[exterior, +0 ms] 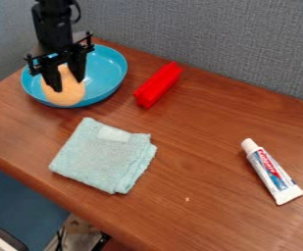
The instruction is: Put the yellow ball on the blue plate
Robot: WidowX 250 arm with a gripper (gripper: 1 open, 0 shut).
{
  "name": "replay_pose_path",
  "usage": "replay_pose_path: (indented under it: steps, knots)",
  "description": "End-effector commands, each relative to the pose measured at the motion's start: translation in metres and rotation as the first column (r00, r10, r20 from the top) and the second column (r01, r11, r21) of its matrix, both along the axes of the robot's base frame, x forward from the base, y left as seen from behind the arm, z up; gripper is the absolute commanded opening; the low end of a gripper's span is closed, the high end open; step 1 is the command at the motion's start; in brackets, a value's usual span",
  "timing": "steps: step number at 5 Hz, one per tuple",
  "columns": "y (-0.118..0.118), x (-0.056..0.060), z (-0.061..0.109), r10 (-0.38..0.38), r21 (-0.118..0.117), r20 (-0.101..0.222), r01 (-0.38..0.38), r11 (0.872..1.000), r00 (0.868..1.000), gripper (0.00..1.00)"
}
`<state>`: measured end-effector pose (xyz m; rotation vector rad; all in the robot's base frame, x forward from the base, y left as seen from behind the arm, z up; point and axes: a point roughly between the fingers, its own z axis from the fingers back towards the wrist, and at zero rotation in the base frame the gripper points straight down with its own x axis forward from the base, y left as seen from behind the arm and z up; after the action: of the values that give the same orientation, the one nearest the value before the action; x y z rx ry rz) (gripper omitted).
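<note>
The yellow ball (pixel 65 88) rests inside the blue plate (pixel 104 69) at the far left of the table. My black gripper (pixel 61 71) points straight down over the plate, its fingers shut on the yellow ball from both sides. The upper part of the ball is hidden between the fingers. The ball's underside appears to touch the plate's floor.
A red block (pixel 157 84) lies just right of the plate. A pale teal folded cloth (pixel 104 154) sits near the table's front edge. A toothpaste tube (pixel 271 170) lies at the far right. A grey wall runs behind the table.
</note>
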<state>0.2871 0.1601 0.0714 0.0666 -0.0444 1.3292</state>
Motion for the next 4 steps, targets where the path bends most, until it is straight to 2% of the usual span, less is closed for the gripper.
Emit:
replay_pose_path:
  steps: [1,4]
  knots:
    - [0.0042,-0.0004,0.0048,0.003,0.018,0.014,-0.003,1.0,1.0,0.0]
    - [0.0033,-0.001,0.0013,0.003,0.015,0.013,-0.003,1.0,1.0,0.0]
